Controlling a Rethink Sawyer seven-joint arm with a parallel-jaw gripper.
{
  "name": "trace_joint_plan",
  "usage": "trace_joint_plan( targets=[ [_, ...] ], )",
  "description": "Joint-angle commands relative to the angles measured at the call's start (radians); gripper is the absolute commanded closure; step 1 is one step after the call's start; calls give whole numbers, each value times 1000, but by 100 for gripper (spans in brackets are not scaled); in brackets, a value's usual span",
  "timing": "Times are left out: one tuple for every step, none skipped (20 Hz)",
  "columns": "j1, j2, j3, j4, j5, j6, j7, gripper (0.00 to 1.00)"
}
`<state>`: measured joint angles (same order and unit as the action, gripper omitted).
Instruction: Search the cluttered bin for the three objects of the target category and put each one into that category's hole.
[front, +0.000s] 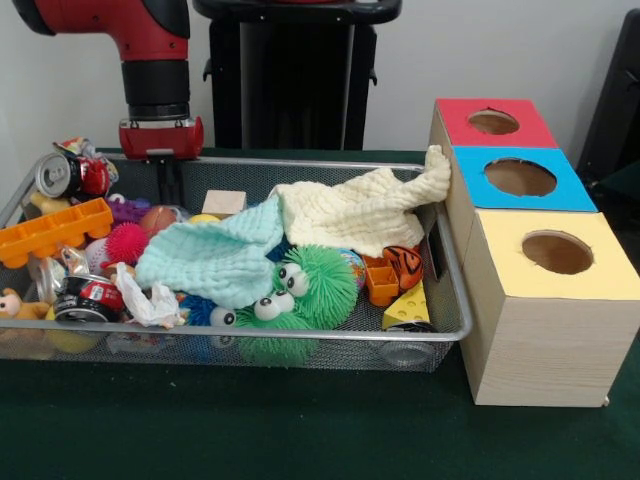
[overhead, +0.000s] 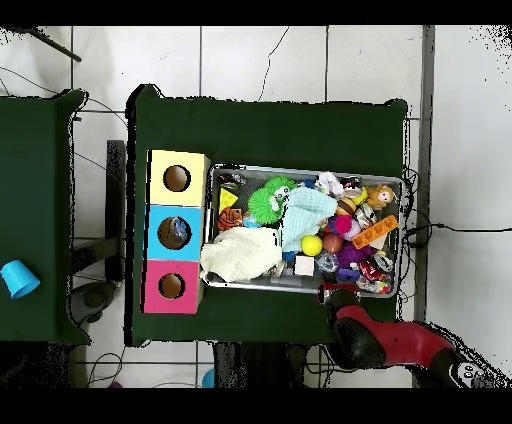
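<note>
Nearest in the wire bin (front: 300, 333) sits a green fuzzy toy (front: 318, 285), beside the yellow-topped box (front: 550, 300). Behind it, two cloths cover part of the pile. The hand (front: 165, 180) hangs at the bin's far rim, well away from the boxes; I cannot tell its grip. Green bench (front: 250, 430), white wall behind.

My arm (front: 140, 35) is glossy red with rounded casings, then a black ribbed cylinder at the wrist. Below that sits a red collar (front: 160, 138) with a pale label, and dark gripper (front: 168, 180) hardware under it.
</note>
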<state>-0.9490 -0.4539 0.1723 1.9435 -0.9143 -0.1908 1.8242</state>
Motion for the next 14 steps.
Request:
trace_joint_plan(
  targets=[
    [-2,23,23,-104,-36,34,59,100],
    [-4,11,27,-94,-34,42,59,100],
    [-6,-1,31,-84,-31,51,59,100],
    [-13,-14,39,-72,-27,62,59,100],
    [-19,-29,48,-59,-25,75,58,100],
    [-19,-32,50,-57,-25,80,55,100],
    [-21,-35,53,-54,-22,87,54,100],
    [-23,-35,53,-52,-16,86,59,0],
    [-22,-36,52,-52,-14,87,61,0],
    [-21,-37,51,-52,-12,87,62,0],
    [-21,-37,52,-53,-9,88,63,0],
    [-22,-37,54,-53,-8,91,63,0],
    [-21,-41,58,-53,-10,104,54,0],
    [-19,-44,61,-54,-11,116,45,0]
  ],
)
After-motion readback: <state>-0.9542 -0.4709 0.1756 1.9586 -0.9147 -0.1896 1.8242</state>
